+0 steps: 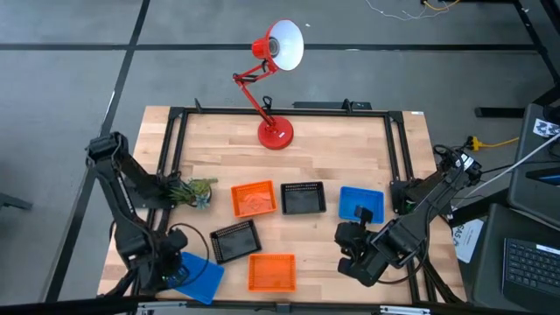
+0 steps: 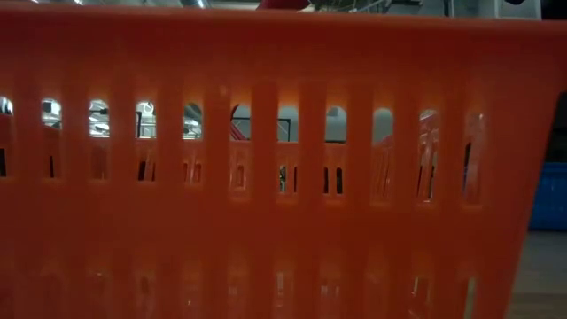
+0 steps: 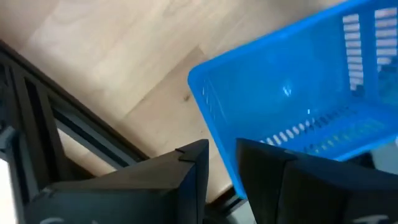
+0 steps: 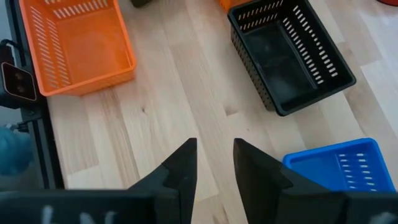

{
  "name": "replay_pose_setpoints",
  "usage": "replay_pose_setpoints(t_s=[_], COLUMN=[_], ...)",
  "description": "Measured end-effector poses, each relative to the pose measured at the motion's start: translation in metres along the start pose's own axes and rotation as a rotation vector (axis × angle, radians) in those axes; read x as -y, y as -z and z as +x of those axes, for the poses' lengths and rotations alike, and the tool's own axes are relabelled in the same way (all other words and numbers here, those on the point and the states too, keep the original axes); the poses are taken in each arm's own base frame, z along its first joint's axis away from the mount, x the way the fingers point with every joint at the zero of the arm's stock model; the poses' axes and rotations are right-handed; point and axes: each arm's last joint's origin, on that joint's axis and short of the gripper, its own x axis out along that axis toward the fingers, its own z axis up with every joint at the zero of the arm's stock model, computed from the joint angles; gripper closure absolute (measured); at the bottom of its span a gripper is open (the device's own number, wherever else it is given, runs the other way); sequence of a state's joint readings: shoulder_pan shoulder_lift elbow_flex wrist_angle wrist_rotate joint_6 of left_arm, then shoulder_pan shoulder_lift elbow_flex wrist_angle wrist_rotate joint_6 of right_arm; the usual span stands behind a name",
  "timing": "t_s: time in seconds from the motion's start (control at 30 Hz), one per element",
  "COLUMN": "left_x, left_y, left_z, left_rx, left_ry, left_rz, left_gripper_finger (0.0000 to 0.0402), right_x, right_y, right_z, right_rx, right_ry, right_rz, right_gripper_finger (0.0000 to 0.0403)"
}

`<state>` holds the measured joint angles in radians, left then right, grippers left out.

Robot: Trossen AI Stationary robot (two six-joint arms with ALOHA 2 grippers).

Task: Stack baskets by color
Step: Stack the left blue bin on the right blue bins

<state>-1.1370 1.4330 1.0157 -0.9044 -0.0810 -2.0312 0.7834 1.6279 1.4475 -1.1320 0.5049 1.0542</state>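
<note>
Six baskets show in the high view. An orange one, a black one and a blue one lie in a row at mid-table. A second black basket and a second orange basket lie nearer the front. My left gripper is at the front left corner, part open above another blue basket. My right gripper hovers open over bare wood near the front right, with nothing between its fingers. My left gripper is over one wall of the blue basket near a corner, not yet holding it. One finger is above the inside of the basket and the other above the outside, both coming from above and pointing steeply down. The basket sits tilted; I cannot tell whether it touches the table.
A red desk lamp stands at the far middle, and a green leafy object lies at the left. Black frame rails border the table. In the low view the near orange basket's wall fills the picture.
</note>
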Motion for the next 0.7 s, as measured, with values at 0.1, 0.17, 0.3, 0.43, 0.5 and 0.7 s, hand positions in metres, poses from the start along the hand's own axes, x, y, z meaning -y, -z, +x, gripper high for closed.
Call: replay_pose_setpoints(t_s=[0.1, 0.17, 0.3, 0.43, 0.5, 0.7], left_x=[0.001, 0.002, 0.004, 0.005, 0.006, 0.012], left_y=[0.002, 0.003, 0.005, 0.006, 0.007, 0.01], left_z=[0.007, 0.014, 0.026, 0.034, 0.037, 0.052], left_rx=[0.025, 0.037, 0.055, 0.067, 0.067, 0.088], left_ry=[-0.015, -0.04, -0.075, -0.099, -0.099, -0.075], left_rz=[-0.023, -0.02, -0.017, -0.017, -0.017, -0.016], left_gripper_finger=[0.0328, 0.0328, 0.0328, 0.0328, 0.0328, 0.0328], right_x=[0.0, 0.0, 0.0, 0.0, 0.0, 0.0], right_y=[0.0, 0.0, 0.0, 0.0, 0.0, 0.0], right_z=[0.0, 0.0, 0.0, 0.0, 0.0, 0.0], right_rx=[0.0, 0.0, 0.0, 0.0, 0.0, 0.0], right_ry=[0.0, 0.0, 0.001, 0.001, 0.001, 0.001], right_rz=[0.0, 0.0, -0.012, -0.012, -0.013, -0.014], right_gripper_finger=[0.0299, 0.0299, 0.0299, 0.0299, 0.0299, 0.0299])
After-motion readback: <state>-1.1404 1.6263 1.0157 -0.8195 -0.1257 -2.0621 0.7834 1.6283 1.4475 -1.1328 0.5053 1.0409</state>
